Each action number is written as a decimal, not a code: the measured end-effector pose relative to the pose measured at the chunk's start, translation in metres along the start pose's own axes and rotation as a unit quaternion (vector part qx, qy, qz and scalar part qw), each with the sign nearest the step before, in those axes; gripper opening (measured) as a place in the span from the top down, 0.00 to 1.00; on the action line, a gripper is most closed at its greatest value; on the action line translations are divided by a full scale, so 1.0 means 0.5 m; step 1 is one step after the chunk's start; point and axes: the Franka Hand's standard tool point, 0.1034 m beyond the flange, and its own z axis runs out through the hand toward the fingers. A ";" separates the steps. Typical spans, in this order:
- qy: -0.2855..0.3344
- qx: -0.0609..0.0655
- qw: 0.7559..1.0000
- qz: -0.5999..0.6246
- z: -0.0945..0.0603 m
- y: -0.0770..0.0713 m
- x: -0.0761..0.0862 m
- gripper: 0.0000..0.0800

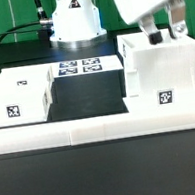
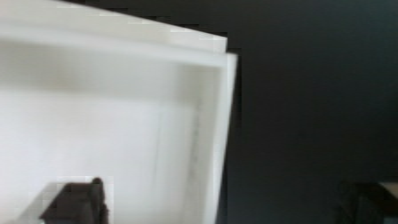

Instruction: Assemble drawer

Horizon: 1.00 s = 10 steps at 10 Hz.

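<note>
The large white drawer casing stands at the exterior view's right, with a tag on its front face. A smaller white tray box with tags lies at the exterior view's left. A second tray box appears to lie behind it. My gripper hangs over the casing's top back edge with its fingers spread wide. In the wrist view my gripper is open. One finger is over the casing's white inside. The other is over the dark table. The casing's wall edge runs between them.
The marker board lies flat in the middle, in front of the robot's white base. A long low white rail runs along the front. The table is black.
</note>
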 end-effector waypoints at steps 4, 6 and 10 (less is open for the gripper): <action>-0.002 0.001 0.995 -0.099 -0.026 -0.001 0.016 0.19; -0.020 -0.016 0.976 -0.215 -0.027 0.020 0.027 0.19; -0.031 -0.041 0.915 -0.399 -0.028 0.083 0.088 0.19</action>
